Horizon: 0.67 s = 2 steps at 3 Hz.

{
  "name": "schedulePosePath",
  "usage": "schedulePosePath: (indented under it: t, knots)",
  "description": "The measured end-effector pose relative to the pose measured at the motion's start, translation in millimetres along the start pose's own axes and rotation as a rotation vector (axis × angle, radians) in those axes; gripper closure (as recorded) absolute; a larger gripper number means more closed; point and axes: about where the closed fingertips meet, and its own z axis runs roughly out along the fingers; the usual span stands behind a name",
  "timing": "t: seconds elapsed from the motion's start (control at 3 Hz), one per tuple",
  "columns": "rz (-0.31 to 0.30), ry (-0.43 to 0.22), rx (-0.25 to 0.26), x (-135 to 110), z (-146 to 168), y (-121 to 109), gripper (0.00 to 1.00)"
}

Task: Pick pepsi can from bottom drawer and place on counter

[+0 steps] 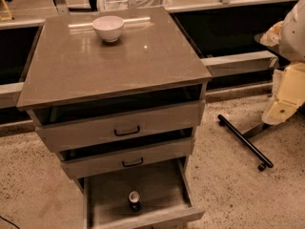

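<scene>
The pepsi can (135, 200) stands upright in the bottom drawer (107, 194), near the drawer's front middle, with its silver top facing up. The drawer is pulled open. The counter (109, 70) is the glossy grey-brown top of the cabinet. My gripper (285, 99) shows as a cream-coloured part of the arm at the right edge. It hangs well to the right of the cabinet, far from the can and above the floor.
A white bowl (108, 27) sits at the back middle of the counter. The two upper drawers (125, 125) with black handles are slightly ajar. A black bar with small wheels (245, 142) lies on the speckled floor at the right. A low grey ledge (238, 61) runs behind the cabinet.
</scene>
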Motion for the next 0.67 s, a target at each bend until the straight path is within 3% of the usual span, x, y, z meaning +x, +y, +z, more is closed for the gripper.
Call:
schedulePosePath:
  t: [0.33,0.67]
  knots:
    - [0.0,0.0,0.0,0,0,0,0.0]
    - [0.018,-0.057,-0.042,3,24,-3,0.0]
